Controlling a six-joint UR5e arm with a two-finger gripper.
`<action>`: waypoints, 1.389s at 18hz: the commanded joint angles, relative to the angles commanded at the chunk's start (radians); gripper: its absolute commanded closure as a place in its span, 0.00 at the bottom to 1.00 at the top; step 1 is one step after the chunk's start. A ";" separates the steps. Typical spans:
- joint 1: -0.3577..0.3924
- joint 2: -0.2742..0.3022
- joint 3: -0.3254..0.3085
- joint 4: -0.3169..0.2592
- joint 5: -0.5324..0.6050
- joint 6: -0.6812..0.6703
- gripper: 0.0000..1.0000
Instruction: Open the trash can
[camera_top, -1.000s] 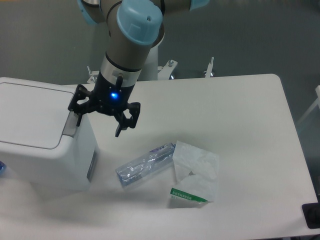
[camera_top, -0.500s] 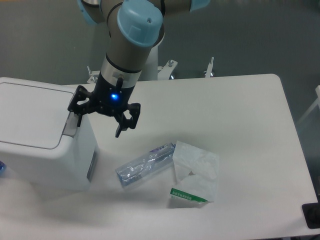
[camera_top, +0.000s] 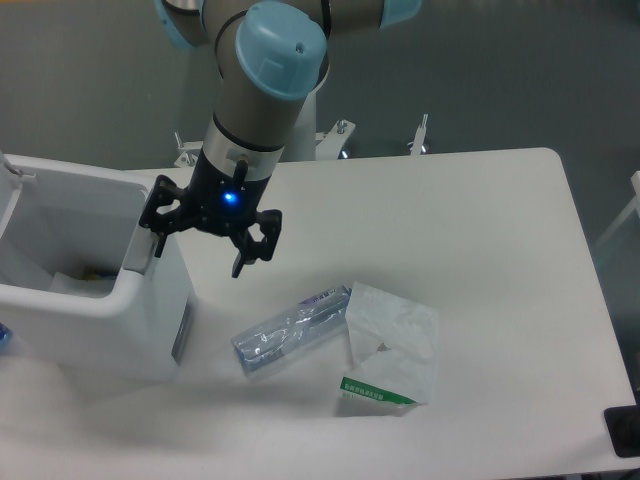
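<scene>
The trash can (camera_top: 95, 325) is a large white boxy bin at the table's left edge. Its lid stands open, with only a sliver of it (camera_top: 10, 172) showing at the far left. The inside shows, with some scraps at the bottom. My gripper (camera_top: 200, 245) is open at the bin's right rim. One finger (camera_top: 156, 238) is at the grey push tab (camera_top: 140, 260), and the other hangs over the table beside the bin.
A clear plastic wrapper (camera_top: 290, 330) and a white wrapper with a green strip (camera_top: 392, 348) lie on the white table (camera_top: 450, 220) to the right of the bin. The table's far edge has metal clamps (camera_top: 420, 135).
The trash can's lid has sprung open and the inside now shows. My gripper has barely moved and stays at the push tab.
</scene>
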 joint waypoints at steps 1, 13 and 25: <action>0.000 0.000 0.005 0.000 0.000 0.000 0.00; 0.084 -0.054 0.041 0.153 0.106 0.083 0.00; 0.242 -0.149 0.018 0.215 0.383 0.393 0.00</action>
